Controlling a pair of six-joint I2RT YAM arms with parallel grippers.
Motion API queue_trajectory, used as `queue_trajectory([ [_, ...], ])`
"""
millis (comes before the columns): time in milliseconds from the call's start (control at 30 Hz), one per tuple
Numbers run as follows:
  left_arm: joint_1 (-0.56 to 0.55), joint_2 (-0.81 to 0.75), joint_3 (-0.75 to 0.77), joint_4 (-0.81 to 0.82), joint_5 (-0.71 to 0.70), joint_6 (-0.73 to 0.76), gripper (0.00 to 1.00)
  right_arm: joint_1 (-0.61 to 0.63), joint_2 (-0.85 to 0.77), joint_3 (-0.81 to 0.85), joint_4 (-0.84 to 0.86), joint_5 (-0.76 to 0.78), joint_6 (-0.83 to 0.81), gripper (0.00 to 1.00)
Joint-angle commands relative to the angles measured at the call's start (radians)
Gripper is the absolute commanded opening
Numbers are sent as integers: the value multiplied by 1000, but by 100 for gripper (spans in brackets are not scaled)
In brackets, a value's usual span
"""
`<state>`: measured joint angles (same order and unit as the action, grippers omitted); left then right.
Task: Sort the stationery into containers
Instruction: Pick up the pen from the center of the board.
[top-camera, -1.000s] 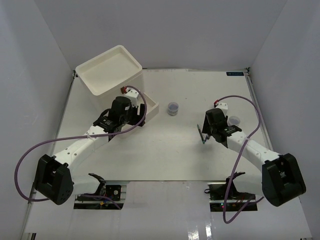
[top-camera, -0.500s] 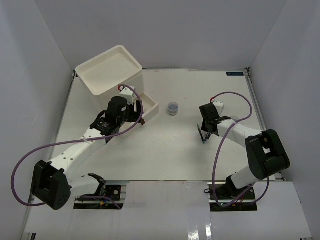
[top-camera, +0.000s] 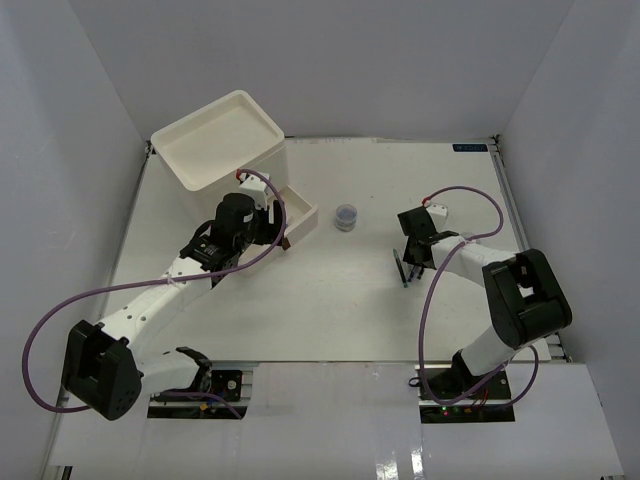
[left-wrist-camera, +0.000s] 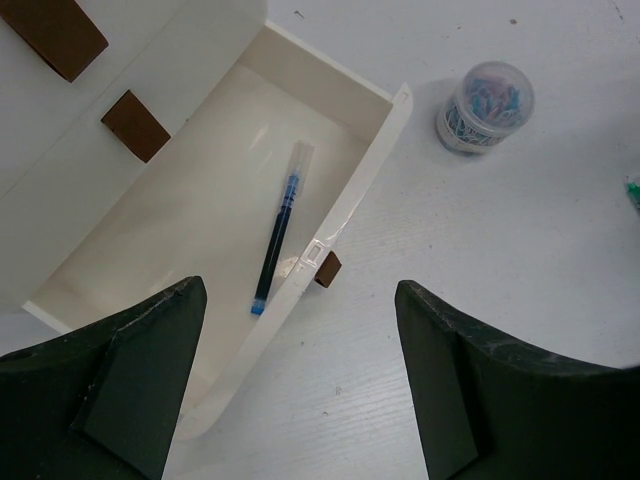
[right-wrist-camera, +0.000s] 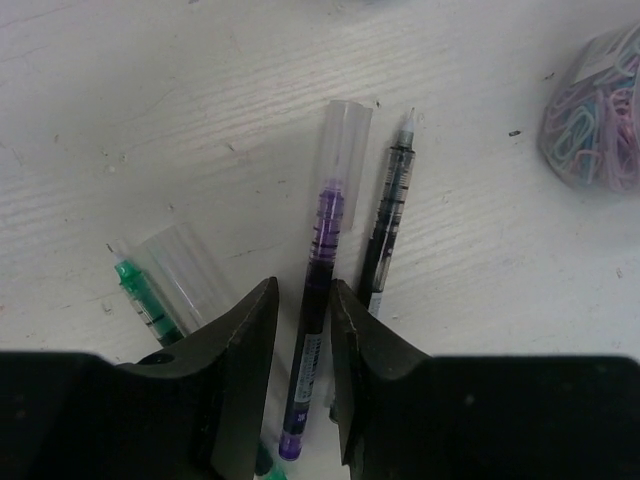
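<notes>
The white drawer unit (top-camera: 218, 142) stands at the back left, its lowest drawer (left-wrist-camera: 345, 90) pulled out. A blue pen (left-wrist-camera: 278, 232) lies inside it. My left gripper (left-wrist-camera: 300, 390) hangs open and empty above the drawer's front corner (top-camera: 268, 218). A clear jar (top-camera: 346, 216) with bluish contents stands on the table right of the drawer and also shows in the left wrist view (left-wrist-camera: 485, 105). My right gripper (right-wrist-camera: 302, 292) is low over three pens (top-camera: 404, 270). Its jaws are narrowly open and straddle the purple pen (right-wrist-camera: 327, 215), with a slim gap on the left side. A black pen (right-wrist-camera: 388, 215) and a green pen (right-wrist-camera: 140, 295) lie beside it.
A second jar of pastel paper clips (right-wrist-camera: 598, 110) stands just right of the pens. Two brown drawer handles (left-wrist-camera: 135, 124) show on the unit's front, another (left-wrist-camera: 327, 268) on the open drawer. White walls close in the table at left, back and right.
The right arm has folded in and its gripper has shifted a little left, down over the pens. The left gripper moved slightly over the open drawer a second ago, then stayed still.
</notes>
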<state>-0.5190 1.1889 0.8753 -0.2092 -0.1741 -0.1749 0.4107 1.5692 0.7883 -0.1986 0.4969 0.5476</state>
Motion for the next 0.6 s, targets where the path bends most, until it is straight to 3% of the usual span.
queue_trajectory([
  [0, 5, -18, 8, 5, 12, -8, 87, -9, 12, 23, 33, 6, 38, 34],
  [300, 5, -9, 10, 4, 21, -8, 87, -9, 17, 15, 44, 3, 32, 19],
  [567, 5, -15, 53, -22, 116, -98, 88, -6, -96, 55, 21, -14, -40, 15],
])
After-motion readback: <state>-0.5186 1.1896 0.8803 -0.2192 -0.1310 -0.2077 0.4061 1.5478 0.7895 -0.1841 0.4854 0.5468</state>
